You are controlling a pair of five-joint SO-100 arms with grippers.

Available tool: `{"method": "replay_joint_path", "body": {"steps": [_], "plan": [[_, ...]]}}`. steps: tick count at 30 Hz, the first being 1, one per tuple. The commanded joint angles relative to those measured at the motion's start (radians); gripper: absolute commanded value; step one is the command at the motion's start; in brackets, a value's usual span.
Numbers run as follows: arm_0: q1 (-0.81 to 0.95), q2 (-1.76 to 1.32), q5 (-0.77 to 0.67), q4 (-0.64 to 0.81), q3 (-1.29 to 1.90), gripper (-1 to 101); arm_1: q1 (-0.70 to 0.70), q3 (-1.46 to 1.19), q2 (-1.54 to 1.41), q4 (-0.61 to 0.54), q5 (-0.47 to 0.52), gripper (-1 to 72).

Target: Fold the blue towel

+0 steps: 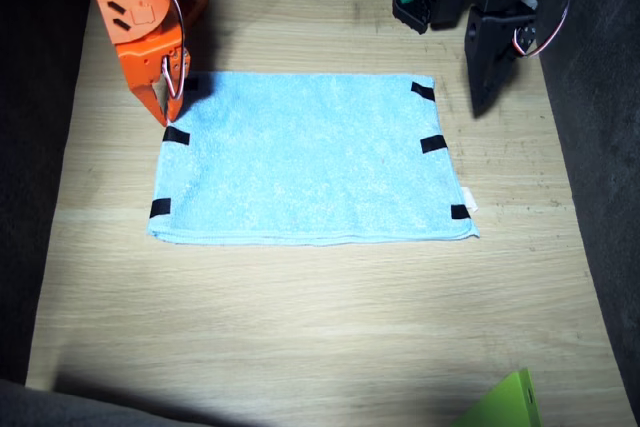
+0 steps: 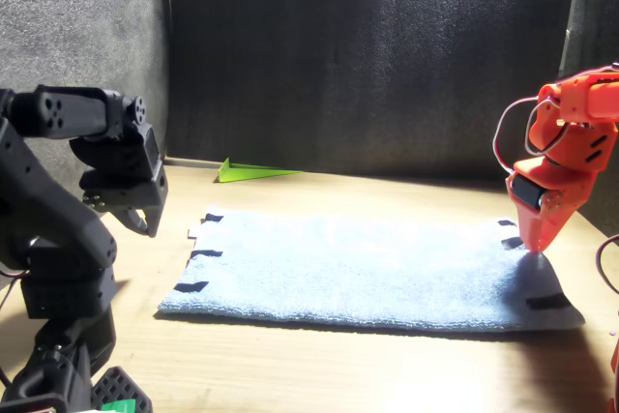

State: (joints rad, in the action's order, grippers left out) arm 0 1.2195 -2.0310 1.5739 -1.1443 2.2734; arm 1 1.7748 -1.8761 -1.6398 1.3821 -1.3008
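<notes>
One light sky-blue rectangular terry-cloth towel [image 1: 310, 159] [image 2: 372, 272], lying flat and spread on the pale wood-grain table [image 1: 300, 337] [image 2: 290, 365], roughly at its middle and nearer the arms' end. The edge nearest the fixed camera shows a doubled layer, so the cloth may already be folded once; this cannot be told for sure.

Six short black tape strips on the towel, three along each short edge. Fixed view, right arm's side: one at the far corner [image 1: 190, 84], one mid-edge [image 1: 176, 135], one at the near corner [image 1: 160, 209]. Left arm's side: [image 1: 423, 91], [image 1: 433, 143], [image 1: 459, 211].

One small white tag [image 1: 469, 199], projecting from the short edge on the left arm's side, just beside the near strip.

One orange right arm; its right gripper [image 1: 167, 107] [image 2: 535, 244] points straight down with the tip touching or just above the towel's short edge, between the far and middle strips. The fingers look pressed together, with no cloth seen between them.

One black left arm; its left gripper [image 1: 487, 97] [image 2: 145, 220] hangs above the table beside the towel's far corner, apart from the cloth. Whether its fingers are parted cannot be told.

One bright green flat wedge-shaped piece [image 1: 508, 404] [image 2: 253, 172], on the table well apart from the towel.
</notes>
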Motion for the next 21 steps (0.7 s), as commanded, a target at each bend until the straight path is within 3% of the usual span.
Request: {"method": "replay_joint_path", "body": {"steps": [1, 21], "plan": [[0.005, -0.031, 0.011, -0.005, 0.018, 1, 0.011, 0.048, -0.083, 0.037, -0.020, 0.0], [-0.003, -0.071, 0.012, 0.006, 0.055, 1, 0.117, 0.221, -0.097, 0.236, -0.003, 0.0]]}}
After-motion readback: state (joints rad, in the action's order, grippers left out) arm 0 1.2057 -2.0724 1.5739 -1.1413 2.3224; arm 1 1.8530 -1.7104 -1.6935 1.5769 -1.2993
